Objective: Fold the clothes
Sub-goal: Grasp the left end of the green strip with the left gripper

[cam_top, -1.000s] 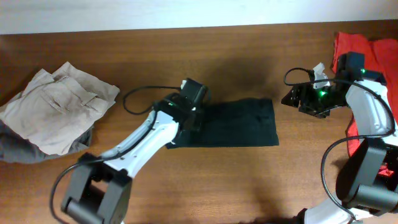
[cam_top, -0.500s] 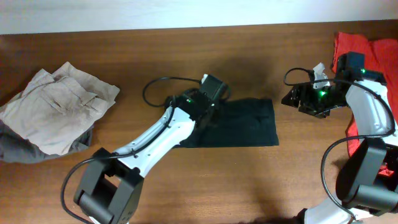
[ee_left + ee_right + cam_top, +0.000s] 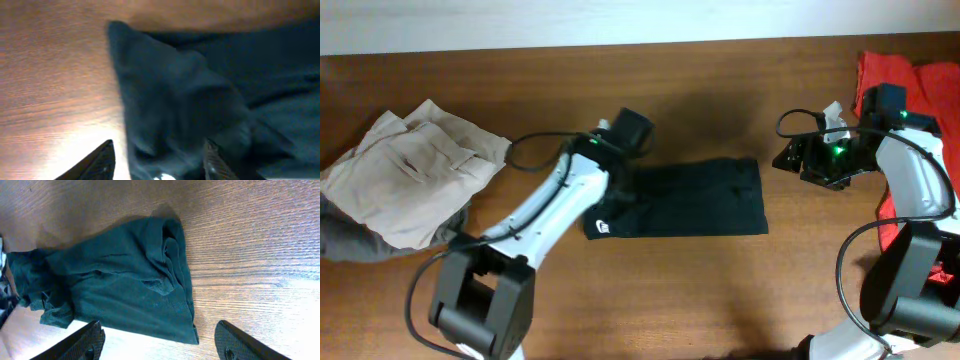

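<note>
The black T-shirt (image 3: 690, 200) lies near the middle of the wooden counter (image 3: 720, 90), folded into a flat rectangle whose long side runs left to right. The cloth is plain and very dark; under the wrist cameras' light it looks closer to deep green. A small white label (image 3: 603, 227) shows at its front left corner. From the right wrist view the near end is neat, with a few soft ridges, while the far end is bunched and rumpled.

The left fingers (image 3: 102, 161) stand apart over the shirt's left edge, one tip above bare wood and the other above the fabric, gripping nothing. The right fingers (image 3: 87, 339) are spread wide and empty, over the counter just off the shirt's right end.

Crumpled beige trousers (image 3: 410, 175) sit at the far left and red garments (image 3: 910, 80) at the far right, both well apart from the shirt
</note>
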Action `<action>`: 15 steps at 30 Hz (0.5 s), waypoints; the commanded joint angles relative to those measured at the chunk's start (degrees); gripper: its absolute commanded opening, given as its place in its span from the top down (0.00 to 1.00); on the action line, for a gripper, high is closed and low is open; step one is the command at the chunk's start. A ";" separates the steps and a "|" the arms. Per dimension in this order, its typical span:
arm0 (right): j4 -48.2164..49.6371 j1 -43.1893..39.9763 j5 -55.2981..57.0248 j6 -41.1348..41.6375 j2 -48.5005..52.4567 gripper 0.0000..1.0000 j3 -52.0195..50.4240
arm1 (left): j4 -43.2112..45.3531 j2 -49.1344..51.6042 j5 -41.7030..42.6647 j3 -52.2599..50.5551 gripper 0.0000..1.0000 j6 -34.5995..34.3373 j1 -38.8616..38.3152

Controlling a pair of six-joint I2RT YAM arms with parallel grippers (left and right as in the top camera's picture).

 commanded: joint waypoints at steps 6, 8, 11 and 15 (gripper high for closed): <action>-0.02 -0.24 -1.11 0.00 -0.24 0.24 0.02 | 4.87 8.31 12.44 0.94 0.86 -1.86 2.29; 0.02 -0.24 -1.11 0.00 -0.24 0.25 0.02 | 7.06 8.28 14.67 1.07 0.92 -0.74 2.08; 0.04 -0.24 -1.09 0.00 -0.24 0.24 0.02 | 7.96 8.09 15.87 3.54 0.95 0.61 1.20; 0.04 -0.24 -1.09 0.00 -0.24 0.24 0.02 | 7.52 8.09 15.32 8.76 0.95 1.79 -1.42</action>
